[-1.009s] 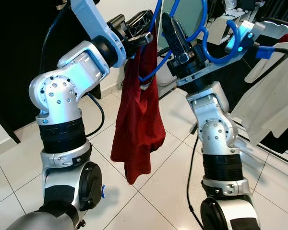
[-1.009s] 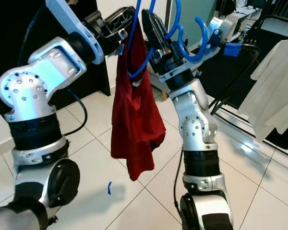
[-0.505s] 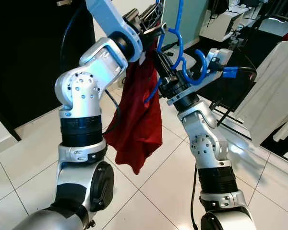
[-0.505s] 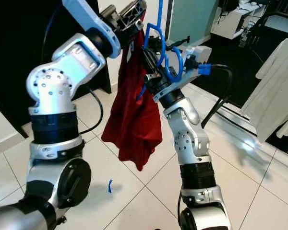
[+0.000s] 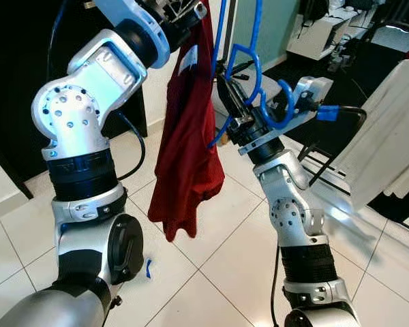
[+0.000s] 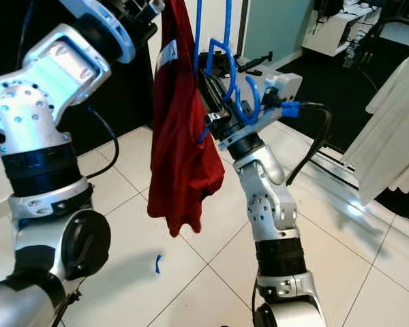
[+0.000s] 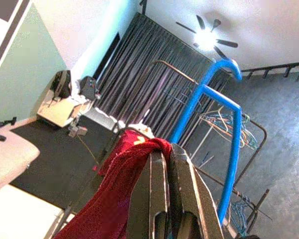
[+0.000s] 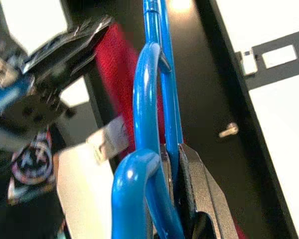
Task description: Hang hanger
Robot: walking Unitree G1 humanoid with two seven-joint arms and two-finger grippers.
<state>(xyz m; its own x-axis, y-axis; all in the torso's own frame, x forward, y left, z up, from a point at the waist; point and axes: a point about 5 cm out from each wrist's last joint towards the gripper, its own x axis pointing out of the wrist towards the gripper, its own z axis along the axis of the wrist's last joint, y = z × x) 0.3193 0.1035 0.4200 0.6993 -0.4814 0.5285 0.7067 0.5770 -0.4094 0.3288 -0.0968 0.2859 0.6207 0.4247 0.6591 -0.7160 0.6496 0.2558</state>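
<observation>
Fitting the hanger into the garment looks under way: the right gripper [image 8: 172, 164] is clamped on the blue hanger [image 5: 249, 61], held high, while the left gripper [image 7: 162, 164] pinches the red garment [image 5: 187, 136]. Next, I judge, the hook must be brought onto the rail [image 7: 189, 82] of the clothes rack.

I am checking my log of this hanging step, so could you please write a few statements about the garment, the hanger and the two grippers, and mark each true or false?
1. The left gripper pinches the top of the red garment. True.
2. The right gripper is shut on the blue hanger. True.
3. The red garment lies on the tiled floor. False: it hangs clear of the floor.
4. The hanger is green. False: it is blue.
5. A white garment hangs at the robot's right. True.
</observation>
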